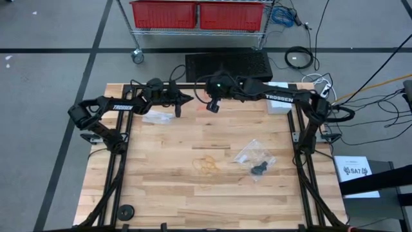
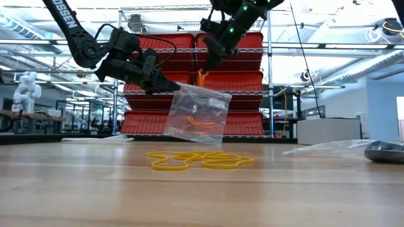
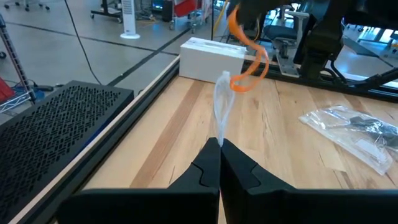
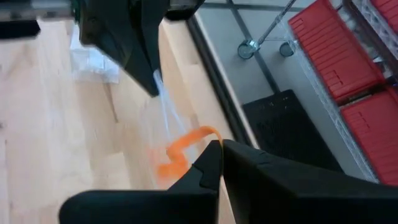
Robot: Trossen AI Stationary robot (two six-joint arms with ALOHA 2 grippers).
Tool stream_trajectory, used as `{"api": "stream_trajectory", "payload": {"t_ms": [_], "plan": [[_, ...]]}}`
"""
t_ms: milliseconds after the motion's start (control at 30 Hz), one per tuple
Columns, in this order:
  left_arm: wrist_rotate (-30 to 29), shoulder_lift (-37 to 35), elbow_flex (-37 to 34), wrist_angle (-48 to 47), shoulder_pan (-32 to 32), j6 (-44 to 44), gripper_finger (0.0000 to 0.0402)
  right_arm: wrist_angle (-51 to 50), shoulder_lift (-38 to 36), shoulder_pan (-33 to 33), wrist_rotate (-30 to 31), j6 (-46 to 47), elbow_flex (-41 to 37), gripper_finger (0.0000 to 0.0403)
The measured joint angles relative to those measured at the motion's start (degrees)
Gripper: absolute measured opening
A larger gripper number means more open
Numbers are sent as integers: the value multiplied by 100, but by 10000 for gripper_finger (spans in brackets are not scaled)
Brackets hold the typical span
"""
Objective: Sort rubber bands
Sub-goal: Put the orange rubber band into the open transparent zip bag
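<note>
Open tabletop (image 1: 167, 187) lies around the yellow rubber bands (image 1: 207, 164); a clear bag (image 1: 254, 154) lies just beside them, both arms crowding the far edge beyond them

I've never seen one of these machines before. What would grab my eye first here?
Probably the clear plastic bag dangling in mid-air over the far part of the wooden table, pinched at its edge by the left gripper. Right beside it, the right gripper holds an orange rubber band above the bag's top. Below, on the tabletop, lies a loose heap of yellowish rubber bands.
</note>
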Motion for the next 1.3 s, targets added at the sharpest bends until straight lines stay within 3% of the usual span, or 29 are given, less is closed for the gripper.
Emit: {"api": "stream_trajectory", "payload": {"t_ms": [233,400,933,1300], "plan": [[155,0,4,1,-13,0,0,-83,318,-9,-65,-204,-2,0],[173,0,4,2,-34,0,0,146,359,-11,504,-556,-2,0],[175,0,4,-3,-34,31,0,398,357,13,665,-1211,-2,0],[174,0,4,-15,-34,31,0,312,130,17,646,-1072,121,0]]}}
